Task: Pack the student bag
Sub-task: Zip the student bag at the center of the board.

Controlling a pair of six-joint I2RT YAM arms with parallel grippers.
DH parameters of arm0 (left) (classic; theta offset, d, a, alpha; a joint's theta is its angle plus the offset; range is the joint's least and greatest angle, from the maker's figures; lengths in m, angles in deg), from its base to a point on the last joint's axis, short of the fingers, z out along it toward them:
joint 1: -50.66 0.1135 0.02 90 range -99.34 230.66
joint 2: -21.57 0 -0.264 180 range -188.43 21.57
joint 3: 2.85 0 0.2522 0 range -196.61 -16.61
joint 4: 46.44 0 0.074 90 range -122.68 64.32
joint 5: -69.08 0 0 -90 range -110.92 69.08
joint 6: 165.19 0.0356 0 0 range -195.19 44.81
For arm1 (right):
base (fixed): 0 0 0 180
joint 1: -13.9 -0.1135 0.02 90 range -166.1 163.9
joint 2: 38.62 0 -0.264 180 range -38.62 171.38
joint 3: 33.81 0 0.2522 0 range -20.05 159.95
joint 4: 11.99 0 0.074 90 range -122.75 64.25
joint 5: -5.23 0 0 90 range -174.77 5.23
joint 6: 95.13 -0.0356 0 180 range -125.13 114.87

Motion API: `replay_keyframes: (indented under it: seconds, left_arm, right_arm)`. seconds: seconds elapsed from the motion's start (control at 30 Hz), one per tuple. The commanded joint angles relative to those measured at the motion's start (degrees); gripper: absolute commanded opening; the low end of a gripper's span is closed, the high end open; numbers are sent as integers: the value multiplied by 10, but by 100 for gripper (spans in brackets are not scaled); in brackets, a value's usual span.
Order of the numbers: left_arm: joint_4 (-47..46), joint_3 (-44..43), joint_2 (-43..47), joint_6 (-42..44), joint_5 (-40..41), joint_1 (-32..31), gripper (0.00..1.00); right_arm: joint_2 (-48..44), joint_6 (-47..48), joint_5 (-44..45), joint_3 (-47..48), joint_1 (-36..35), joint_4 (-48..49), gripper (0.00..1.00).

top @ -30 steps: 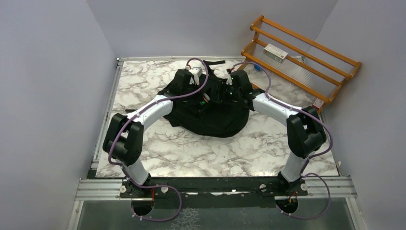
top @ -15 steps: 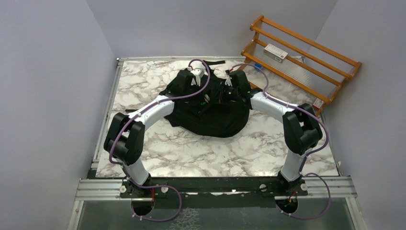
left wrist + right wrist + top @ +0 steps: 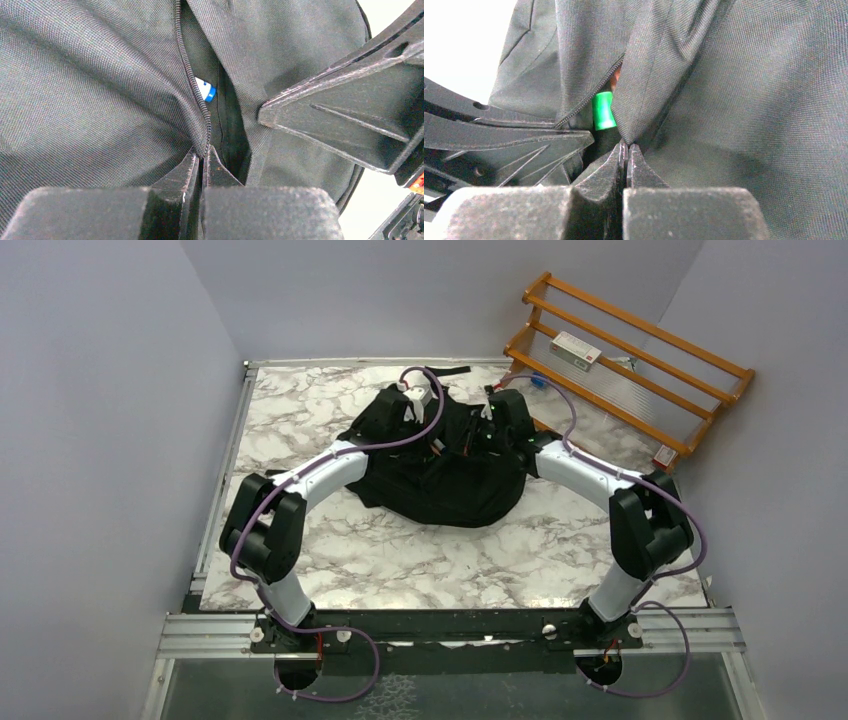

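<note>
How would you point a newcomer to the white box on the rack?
Find the orange wooden slatted rack at the far right corner of the marble-pattern table. A long white rectangular box lies on its upper slats. It is the only box-shaped thing on those slats, with a red mark at one end.

No text, number or brand is legible in any view. The small white box (image 3: 577, 348) on the orange wooden slatted rack (image 3: 648, 325) carries a label with a red mark, but its printing is too small to read. The black fabric backpack (image 3: 450, 490) shows plain cloth only.
</note>
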State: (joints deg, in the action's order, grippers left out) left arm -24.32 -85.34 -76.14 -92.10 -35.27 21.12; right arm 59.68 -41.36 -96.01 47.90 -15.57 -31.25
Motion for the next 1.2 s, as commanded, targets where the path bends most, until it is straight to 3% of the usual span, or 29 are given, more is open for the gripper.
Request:
replay_keyframes:
  seconds: [0.0,0.33,0.5,1.03,1.17]
  left_arm:
    - [-25,11,-12,-5,-34,-7,2]
    - [-44,-14,-17,-20,-99,-13,31]
    - [-47,-18,-11,-19,-106,-13,41]
    - [-103,17,11,-32,-140,1,47]
    - [-103,27,38,-42,-113,34,47]
  right_arm:
    - [-33,-14,25,-21,6,41,1]
    - [-39,-9,26,-26,9,42,1]
    - [-60,4,44,-38,11,45,1]
    - [-103,58,-8,-85,13,91,1]
    - [-120,68,20,-88,13,87,9]
